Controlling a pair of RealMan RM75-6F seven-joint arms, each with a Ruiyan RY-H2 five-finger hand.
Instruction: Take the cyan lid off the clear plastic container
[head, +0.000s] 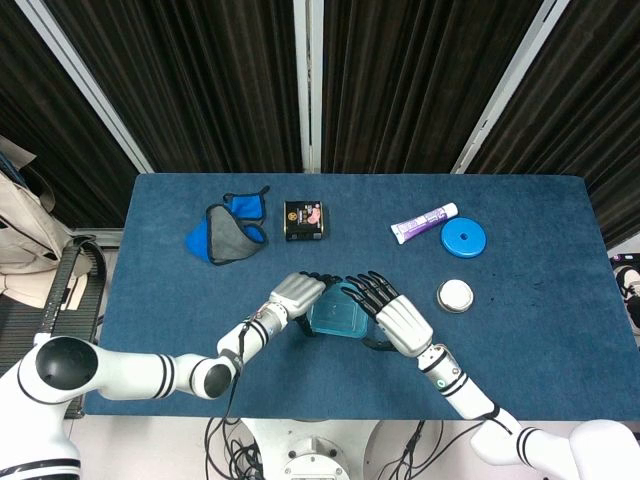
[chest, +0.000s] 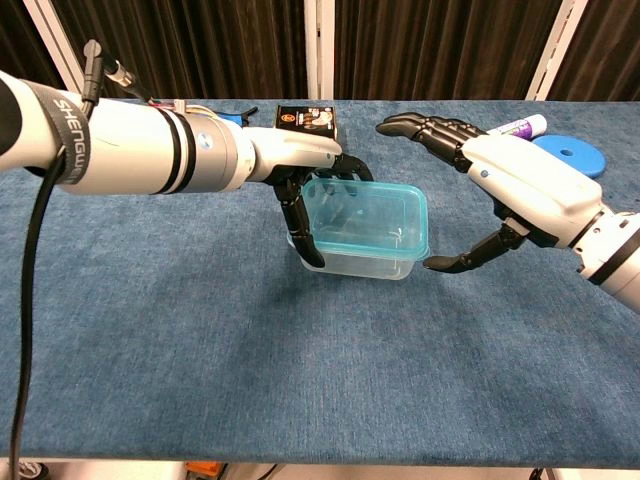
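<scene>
We had the clear plastic container (chest: 362, 252) near the middle of the blue table (chest: 200, 340), with the cyan lid (chest: 368, 216) seated on top. Our left hand (head: 297, 293) gripped the container at its left end, fingers (chest: 296, 215) curled down over the lid's edge and side wall. Our right hand (chest: 520, 190) was open and held nothing: its fingers reached over the lid's far right corner and the thumb pointed in at the right rim, just short of touching as far as the chest view showed.

We judged the container light, thin-walled and empty, so it would slide or tip on the cloth if the left hand slackened. The lid looked like flexible plastic that snaps onto a rim; it should bend and peel up from one corner rather than lift flat. The right corner lip seemed the place to take hold, thumb under the edge and fingers on top, while the left hand pressed the body down. Squeezing the walls hard could bow them and tighten the lid's grip.

Beyond lay a face mask (head: 228, 229), a small black box (head: 303, 220), a tube (head: 424, 224), a blue disc (head: 465, 238) and a round tin (head: 454, 294).
</scene>
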